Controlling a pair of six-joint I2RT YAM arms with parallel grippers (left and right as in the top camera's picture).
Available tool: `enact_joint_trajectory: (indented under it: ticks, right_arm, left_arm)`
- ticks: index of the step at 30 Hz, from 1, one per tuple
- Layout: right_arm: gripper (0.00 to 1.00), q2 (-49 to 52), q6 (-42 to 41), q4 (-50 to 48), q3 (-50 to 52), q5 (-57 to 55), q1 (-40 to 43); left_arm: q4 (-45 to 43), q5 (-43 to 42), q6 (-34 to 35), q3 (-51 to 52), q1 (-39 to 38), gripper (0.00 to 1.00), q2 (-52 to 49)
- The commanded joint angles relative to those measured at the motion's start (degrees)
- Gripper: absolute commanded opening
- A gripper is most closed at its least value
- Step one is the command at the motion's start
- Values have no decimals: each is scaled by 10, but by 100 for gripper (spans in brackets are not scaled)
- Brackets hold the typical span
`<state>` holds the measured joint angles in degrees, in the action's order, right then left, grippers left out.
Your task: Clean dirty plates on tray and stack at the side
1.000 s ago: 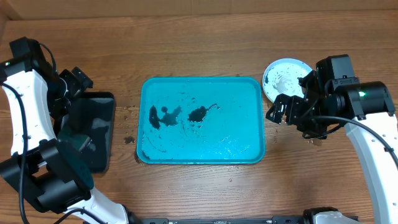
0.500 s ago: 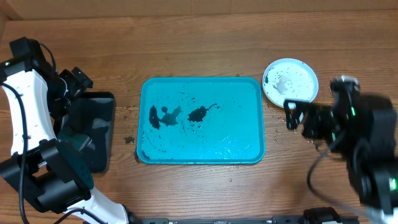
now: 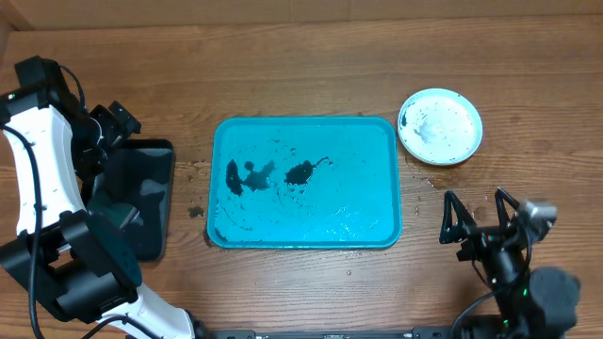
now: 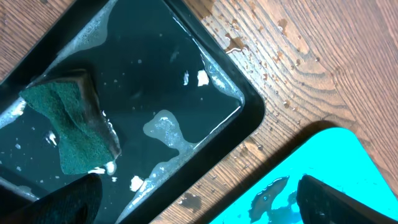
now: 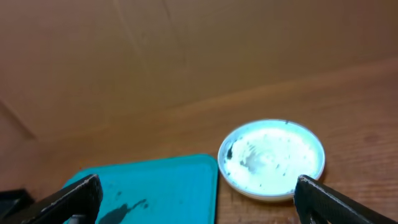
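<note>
Progress: no plates on the tray [image 3: 358, 151], just black smears and water, so we reckon the job's about wrapped up.
Plates: the plates [image 3: 440, 126] sit on the table at the tray's 2 o'clock, just off its corner. We only see the top one, a bit specky, and can't tell how many are under it.
Left gripper [image 4: 199, 202]: wide, empty, over the black tray [image 3: 155, 188] at 9 o'clock.
Right gripper [image 3: 474, 212]: wide, empty, at 4 o'clock, well apart from the plates.
Left wrist view and, partly, overhead: a green sponge [image 4: 71, 124] lying in soapy water in the black tray.
Overhead only: both arms and the whole layout together.
</note>
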<state>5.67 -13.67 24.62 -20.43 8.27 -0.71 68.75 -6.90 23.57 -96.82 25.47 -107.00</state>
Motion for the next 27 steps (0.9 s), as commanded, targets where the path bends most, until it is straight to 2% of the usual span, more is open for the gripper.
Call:
enact_joint_trajectory:
  ticks: [1, 12, 19, 23, 27]
  right_arm:
    - [100, -52, 4, -34, 53, -7, 7]
    - [100, -55, 4, -253, 200, -8, 7]
    - [100, -55, 4, -256, 200, -55, -10]
    - [100, -55, 4, -209, 200, -103, -24]
    - [100, -55, 59, -200, 200, -110, -26]
  left_arm:
    - [-1, -4, -7, -8, 0, 100, 1]
    - [-1, -4, -7, -8, 0, 100, 1]
    - [-1, -4, -7, -8, 0, 100, 1]
    - [-1, -4, -7, -8, 0, 100, 1]
    - [-1, -4, -7, -8, 0, 100, 1]
